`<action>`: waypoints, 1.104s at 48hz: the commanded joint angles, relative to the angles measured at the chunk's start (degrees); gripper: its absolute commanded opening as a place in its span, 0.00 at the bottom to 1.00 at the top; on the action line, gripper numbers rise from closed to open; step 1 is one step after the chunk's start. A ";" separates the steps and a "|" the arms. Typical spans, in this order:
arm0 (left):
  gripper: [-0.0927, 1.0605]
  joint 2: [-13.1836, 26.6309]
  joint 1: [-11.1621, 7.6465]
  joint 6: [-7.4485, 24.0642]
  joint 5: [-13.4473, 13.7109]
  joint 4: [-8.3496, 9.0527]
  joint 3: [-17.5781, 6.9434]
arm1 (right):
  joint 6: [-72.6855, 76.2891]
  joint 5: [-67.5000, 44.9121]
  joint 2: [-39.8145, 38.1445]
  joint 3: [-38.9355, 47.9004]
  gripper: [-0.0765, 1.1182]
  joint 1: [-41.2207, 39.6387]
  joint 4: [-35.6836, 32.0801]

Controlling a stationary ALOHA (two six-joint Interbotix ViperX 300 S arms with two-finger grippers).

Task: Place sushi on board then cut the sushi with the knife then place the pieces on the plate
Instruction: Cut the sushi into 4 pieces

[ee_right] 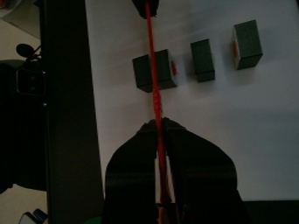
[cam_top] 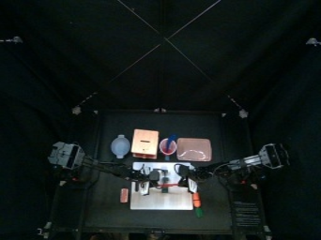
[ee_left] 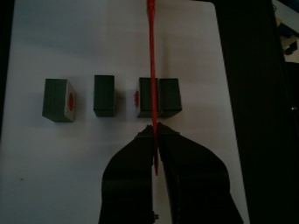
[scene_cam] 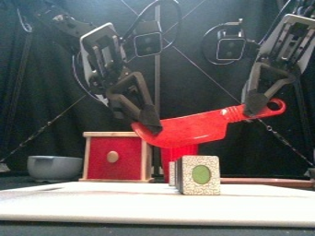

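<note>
Three dark green sushi blocks (ee_left: 105, 96) are sitting in a row on the white cutting board (ee_left: 70, 175), which is lying toward 6 o'clock on the table in the top view. They are standing apart from one another. Both arms are sharing the red knife (scene_cam: 197, 127): the left gripper (scene_cam: 150, 124) is clamping the blade end and the right gripper (scene_cam: 262, 103) is pinching the handle, each with its jaws closed tight on it. The blade is hanging edge-down above the widest block (ee_left: 170, 96), which is probably the piece waiting to be split. The empty pink tray (cam_top: 194, 148) is waiting at about 1 o'clock from the board. Nothing is bracing that block, so a cut landing off its seam is likely to shove or tip it toward its neighbour instead of parting it. With two arms holding one knife, any uneven descent is risking a twist of the blade in the jaws, a slanted stroke, or the blade end slipping free. Pressing too hard could also send the loose blocks skating across the smooth board.
</note>
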 commanded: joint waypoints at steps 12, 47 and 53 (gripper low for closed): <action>0.43 0.00 -0.88 -0.09 0.18 -0.97 -0.53 | 0.09 0.00 0.88 -0.44 0.37 1.49 0.97; 0.43 1.32 -1.58 -0.09 0.00 -2.55 -0.53 | 0.09 -1.05 2.72 -0.09 0.37 2.37 2.20; 0.43 1.67 -1.58 -0.09 0.00 -2.55 -0.53 | 0.09 -1.05 3.25 -0.09 0.37 2.37 2.20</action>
